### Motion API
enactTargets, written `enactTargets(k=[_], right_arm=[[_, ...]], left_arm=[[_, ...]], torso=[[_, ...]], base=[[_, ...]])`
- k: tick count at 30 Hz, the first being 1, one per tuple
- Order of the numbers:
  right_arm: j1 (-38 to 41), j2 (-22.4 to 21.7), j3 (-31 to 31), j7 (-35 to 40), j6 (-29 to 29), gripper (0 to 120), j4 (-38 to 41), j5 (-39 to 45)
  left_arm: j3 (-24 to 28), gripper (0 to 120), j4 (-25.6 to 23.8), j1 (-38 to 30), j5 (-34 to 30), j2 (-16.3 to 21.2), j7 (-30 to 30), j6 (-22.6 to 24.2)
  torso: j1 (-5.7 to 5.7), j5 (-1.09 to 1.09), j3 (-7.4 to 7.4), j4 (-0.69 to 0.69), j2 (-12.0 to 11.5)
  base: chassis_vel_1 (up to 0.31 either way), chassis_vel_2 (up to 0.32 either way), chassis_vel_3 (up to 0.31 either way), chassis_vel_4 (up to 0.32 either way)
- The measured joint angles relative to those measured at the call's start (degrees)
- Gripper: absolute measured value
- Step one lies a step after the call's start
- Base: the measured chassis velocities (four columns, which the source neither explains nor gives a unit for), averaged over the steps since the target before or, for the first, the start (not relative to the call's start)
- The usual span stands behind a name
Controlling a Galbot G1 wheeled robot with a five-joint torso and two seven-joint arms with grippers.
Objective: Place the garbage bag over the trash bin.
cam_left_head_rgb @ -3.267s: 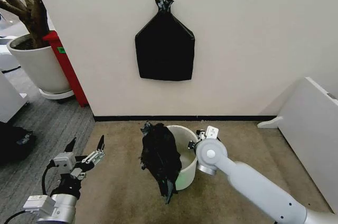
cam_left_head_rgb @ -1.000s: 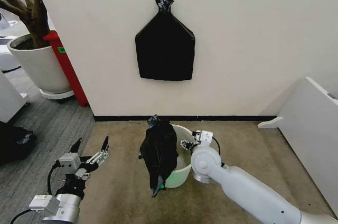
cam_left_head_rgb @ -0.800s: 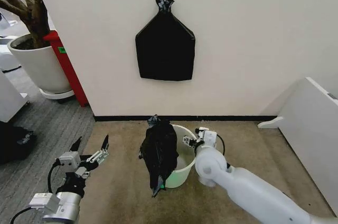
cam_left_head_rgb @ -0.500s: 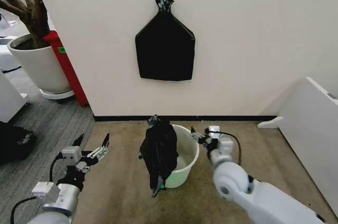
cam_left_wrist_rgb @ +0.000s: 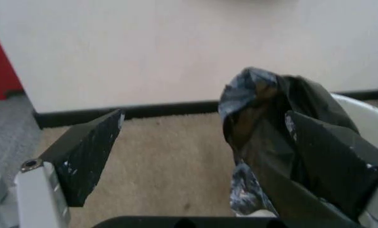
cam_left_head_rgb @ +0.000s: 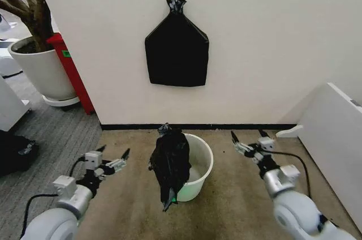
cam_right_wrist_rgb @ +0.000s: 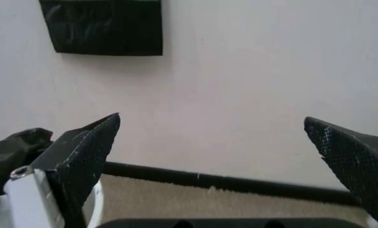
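The garbage bag [cam_left_head_rgb: 169,163] hangs crumpled over the left rim of the trash bin [cam_left_head_rgb: 199,166], which stands on carpet near the wall's baseboard. Bare carpet separates both empty, spread-fingered grippers, left gripper [cam_left_head_rgb: 111,158] and right gripper [cam_left_head_rgb: 248,140], from the bin.

Both arms reach forward well above the carpet, the left gripper [cam_left_head_rgb: 111,159] and the right gripper [cam_left_head_rgb: 247,141] with fingers spread wide, holding nothing.
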Motion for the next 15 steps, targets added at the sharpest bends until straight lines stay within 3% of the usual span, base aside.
enactTargets(k=[7,12,15], right_arm=[[-5.6,9.7,0.2,-2.6,-0.2,100,2.5,-3.7],[-4.8,12.4,-1.2,-2.5,-0.3,100,2.0,-4.1],[-3.6,12.9,-2.3,-1.6,-0.4,100,1.1,-4.5]], left_arm=[[5.6,100,3.2,-12.0,-5.6,4.8,-5.4,7.5],[11.5,100,4.6,-18.7,-8.6,5.9,-9.4,12.7],[18.4,100,6.1,-25.8,-10.1,5.7,-12.4,17.5]], torso=[[0.0,0.0,0.0,0.01,0.0],[0.0,-0.02,0.01,0.01,0.0],[0.0,-0.02,0.01,0.02,0.0]], base=[[0.0,0.0,0.0,0.0],[0.0,0.0,0.0,0.0],[0.0,0.0,0.0,0.0]])
